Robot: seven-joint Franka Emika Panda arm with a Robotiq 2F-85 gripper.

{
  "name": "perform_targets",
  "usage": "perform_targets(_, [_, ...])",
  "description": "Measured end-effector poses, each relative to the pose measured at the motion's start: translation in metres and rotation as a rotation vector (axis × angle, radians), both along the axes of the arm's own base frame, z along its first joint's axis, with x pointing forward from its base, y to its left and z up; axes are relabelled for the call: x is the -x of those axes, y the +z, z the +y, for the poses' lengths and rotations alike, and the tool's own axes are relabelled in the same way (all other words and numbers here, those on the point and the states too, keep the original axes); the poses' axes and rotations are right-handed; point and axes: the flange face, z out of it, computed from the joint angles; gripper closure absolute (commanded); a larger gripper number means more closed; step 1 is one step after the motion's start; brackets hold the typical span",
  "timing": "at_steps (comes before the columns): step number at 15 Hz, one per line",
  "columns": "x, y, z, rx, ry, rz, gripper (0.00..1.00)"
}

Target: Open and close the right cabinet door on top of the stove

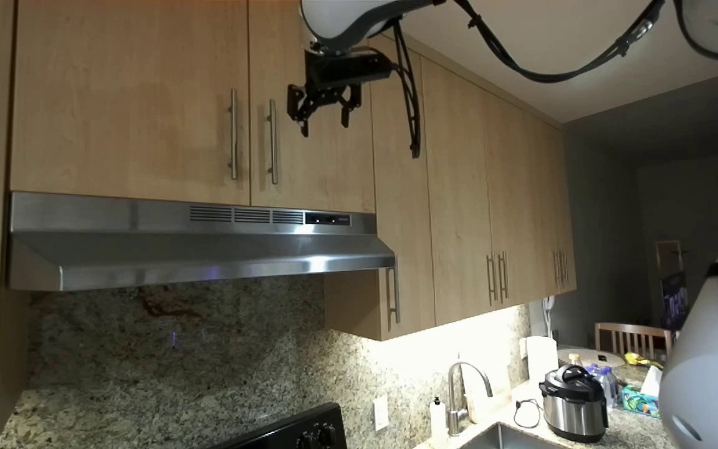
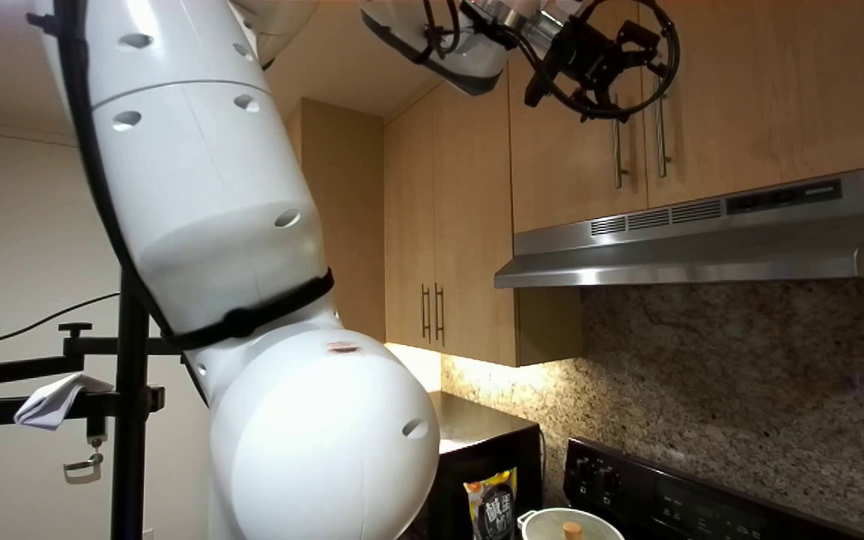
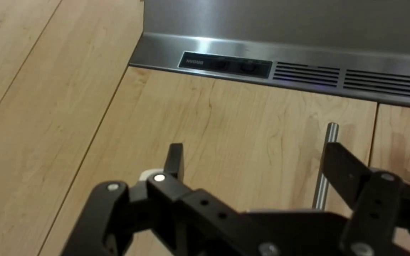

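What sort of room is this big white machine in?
A kitchen, probably in a home: there's a steel hood above a stove, plus a sink with a curved faucet.

Pincer (image 1: 325, 126) before right door (image 1: 329, 167) — seemingly apart.

Warm light beneath the long cabinets (image 1: 459, 199), below the pincer (image 1: 326, 123) in both exterior views, bleaches part of the backsplash (image 1: 359, 362); the far wall (image 1: 605, 231), well beyond the pincer, is dim. Lower than the pincer, glare marks the range hood (image 1: 197, 246) and the arm (image 2: 237, 247). Wrist view: soft detail; behind the dark pincer, the handle (image 3: 321, 185) faintly shadows the right cabinet door (image 3: 226, 124).
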Motion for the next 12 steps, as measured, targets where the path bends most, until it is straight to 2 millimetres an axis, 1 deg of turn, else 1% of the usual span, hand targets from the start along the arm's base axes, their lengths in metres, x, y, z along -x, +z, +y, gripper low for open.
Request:
perform_targets(3, [-0.022,0.003,0.011,0.010,0.030,-0.003,0.00])
perform_targets(7, [-0.054,-0.002,0.029,0.027,0.073,0.003,0.00])
perform_targets(10, [-0.075,-0.001,0.039,0.032,0.058,-0.040,0.00])
perform_targets(12, [-0.089,0.002,0.041,0.032,0.023,-0.081,0.00])
